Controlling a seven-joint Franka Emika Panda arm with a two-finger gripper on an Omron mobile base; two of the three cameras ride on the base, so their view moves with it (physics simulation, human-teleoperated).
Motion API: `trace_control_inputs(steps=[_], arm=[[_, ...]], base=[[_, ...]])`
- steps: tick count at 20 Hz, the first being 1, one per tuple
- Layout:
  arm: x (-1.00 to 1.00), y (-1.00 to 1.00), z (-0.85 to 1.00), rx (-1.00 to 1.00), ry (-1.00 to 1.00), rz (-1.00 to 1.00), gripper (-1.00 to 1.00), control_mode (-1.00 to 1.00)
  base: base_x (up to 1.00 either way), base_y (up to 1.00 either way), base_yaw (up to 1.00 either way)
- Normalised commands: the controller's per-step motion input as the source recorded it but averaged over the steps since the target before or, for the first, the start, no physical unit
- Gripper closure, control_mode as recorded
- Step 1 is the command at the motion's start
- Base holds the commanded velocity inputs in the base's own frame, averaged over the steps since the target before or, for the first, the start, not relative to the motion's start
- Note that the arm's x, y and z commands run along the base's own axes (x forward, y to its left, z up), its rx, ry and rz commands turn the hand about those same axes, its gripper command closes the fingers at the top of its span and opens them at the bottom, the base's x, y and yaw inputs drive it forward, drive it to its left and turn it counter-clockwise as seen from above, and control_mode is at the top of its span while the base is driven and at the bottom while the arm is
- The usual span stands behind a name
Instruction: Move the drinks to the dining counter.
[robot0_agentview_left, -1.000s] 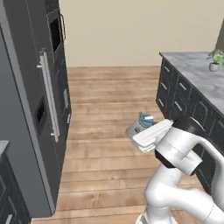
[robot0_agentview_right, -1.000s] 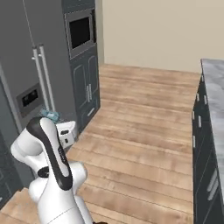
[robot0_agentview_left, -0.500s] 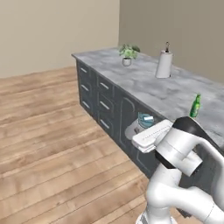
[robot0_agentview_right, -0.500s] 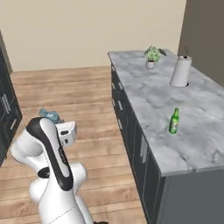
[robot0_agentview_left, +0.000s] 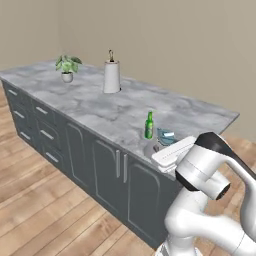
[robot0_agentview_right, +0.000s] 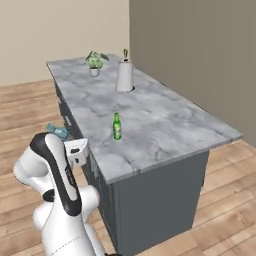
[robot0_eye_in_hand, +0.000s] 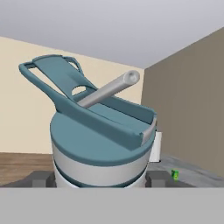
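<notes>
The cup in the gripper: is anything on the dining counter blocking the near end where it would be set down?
Nothing visible blocks it. The cup sits in the gripper beside the dining counter. The green bottle stands on the near end with bare marble around it; the plant and paper towel roll stand far back.

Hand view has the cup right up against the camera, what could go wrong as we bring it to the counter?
The lidded cup sits between the end effector fingers at about counter height, so it could clip the dining counter edge if not lifted first. The green bottle stands near that edge; a close placement might knock it over. The cup's raised straw could also snag.
</notes>
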Motion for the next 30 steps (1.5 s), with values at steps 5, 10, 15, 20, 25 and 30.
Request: trace_control_inputs(steps=[5,10,15,20,25,30], arm=[[0.0,0.0,0.0,0.0,0.0,0.0,1.0,1.0],[0.0,0.0,0.0,0.0,0.0,0.0,1.0,1.0],[0.0,0.0,0.0,0.0,0.0,0.0,1.0,1.0],[0.0,0.0,0.0,0.0,0.0,0.0,1.0,1.0],[0.0,0.0,0.0,0.0,0.0,0.0,1.0,1.0],[0.0,0.0,0.0,0.0,0.0,0.0,1.0,1.0]], base=[[-0.01,-1.0,-0.06],[0.41,-1.0,0.0],[0.72,-1.0,0.0],[0.8,-0.49,0.0],[0.92,-0.01,0.08],[0.86,0.06,0.15]])
